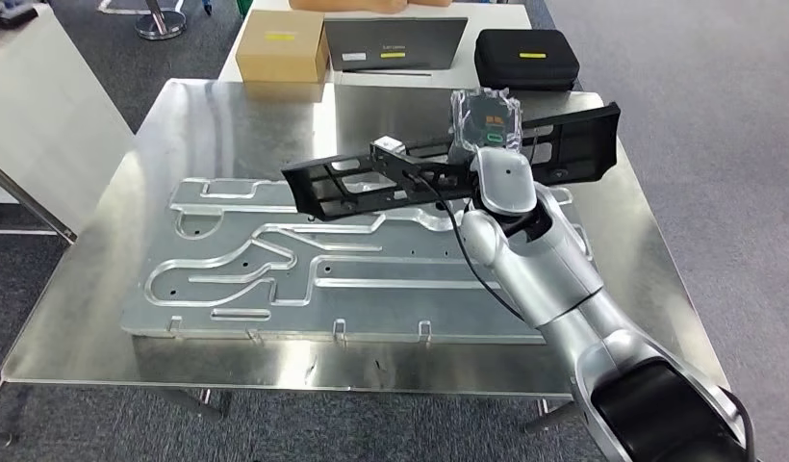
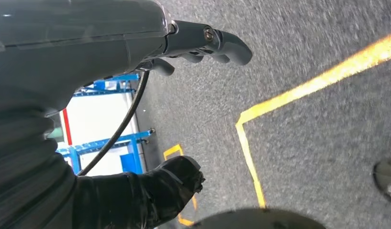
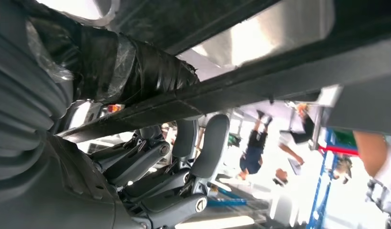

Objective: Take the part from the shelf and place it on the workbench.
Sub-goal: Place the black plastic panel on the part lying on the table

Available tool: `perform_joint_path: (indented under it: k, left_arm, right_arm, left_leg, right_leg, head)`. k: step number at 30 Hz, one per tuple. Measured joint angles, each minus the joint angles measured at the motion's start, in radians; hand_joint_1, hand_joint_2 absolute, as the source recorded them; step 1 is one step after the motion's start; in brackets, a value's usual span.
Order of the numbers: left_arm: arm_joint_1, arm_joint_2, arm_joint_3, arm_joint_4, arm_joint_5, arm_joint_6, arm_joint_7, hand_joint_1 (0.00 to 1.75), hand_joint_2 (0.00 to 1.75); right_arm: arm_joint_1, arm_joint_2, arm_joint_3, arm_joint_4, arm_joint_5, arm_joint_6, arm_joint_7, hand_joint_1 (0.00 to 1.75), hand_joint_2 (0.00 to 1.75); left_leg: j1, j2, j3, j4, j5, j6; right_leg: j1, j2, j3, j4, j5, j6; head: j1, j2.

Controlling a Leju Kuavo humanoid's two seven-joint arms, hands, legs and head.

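Note:
The part is a long black openwork bar, held tilted above the workbench, a shiny steel table. My right hand, wrapped in clear film, grips the bar right of its middle, over the far right end of the machined plate. In the right wrist view the taped thumb lies over the bar and the dark fingers reach under it. My left hand hangs over the grey floor, holding nothing, with fingers and thumb apart.
A large machined aluminium plate covers most of the workbench. Behind it on another table stand a cardboard box, a grey panel and a black case. People stand in the distance. Yellow floor tape runs below my left hand.

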Motion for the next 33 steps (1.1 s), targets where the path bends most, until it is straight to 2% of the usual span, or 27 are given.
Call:
perform_joint_path:
  k: [1,3,5,9,13,19,33]
  left_arm:
    - [0.0,0.001,0.0,0.0,0.006,-0.001,-0.006,0.0,1.75]
    - [0.0,0.003,0.001,0.0,0.014,-0.006,-0.019,0.0,1.75]
    - [-0.002,0.005,0.002,0.0,0.015,-0.012,-0.028,0.0,1.75]
    - [-0.003,0.01,0.002,0.0,0.006,-0.019,-0.041,0.0,1.75]
    - [-0.003,0.013,0.002,0.0,0.008,-0.023,-0.038,0.0,0.0]
    - [-0.002,0.014,0.002,0.0,0.01,-0.01,-0.049,0.0,0.0]
    - [-0.002,0.014,0.016,0.0,0.035,0.016,-0.061,0.0,0.0]
  right_arm:
    - [0.003,0.0,0.0,-0.001,0.0,0.004,0.0,1.75,1.75]
    - [0.008,0.004,0.0,-0.001,0.001,0.012,0.001,0.87,0.87]
    - [0.01,0.013,0.0,0.001,0.001,0.021,0.001,0.0,0.0]
    - [0.007,0.048,0.0,0.022,0.004,0.031,0.008,0.0,0.0]
    - [-0.015,0.087,0.0,0.07,0.01,0.03,0.018,0.0,0.0]
    - [-0.037,0.103,0.0,0.1,0.009,0.024,0.01,0.0,0.0]
    - [-0.035,0.073,0.0,0.091,0.001,0.051,-0.017,0.0,0.0]
  left_leg:
    - [-0.001,0.001,0.001,-0.003,0.003,0.0]
    - [-0.004,0.002,0.006,-0.011,0.003,0.003]
    - [-0.005,0.003,0.01,-0.018,0.002,0.003]
    - [-0.005,0.004,0.014,-0.023,0.001,0.003]
    - [-0.005,0.004,0.015,-0.024,0.002,0.0]
    - [-0.005,0.003,0.016,-0.024,0.004,-0.004]
    - [-0.005,0.004,0.015,-0.023,0.003,-0.005]
  right_leg:
    - [-0.001,0.0,0.002,-0.006,0.001,0.004]
    - [-0.006,0.001,0.006,-0.016,0.004,0.012]
    - [-0.005,0.003,0.006,-0.015,0.001,0.012]
    - [-0.005,0.004,0.006,-0.014,-0.002,0.009]
    - [-0.005,0.004,0.005,-0.009,-0.003,0.006]
    - [-0.004,0.004,0.005,-0.008,-0.002,0.005]
    - [-0.009,0.004,0.005,-0.008,-0.002,0.005]
  head:
    - [0.0,0.0]
    - [0.0,0.0]
    - [0.0,0.0]
    - [0.0,0.0]
    - [0.0,0.0]
    - [0.0,0.0]
    - [0.0,0.0]
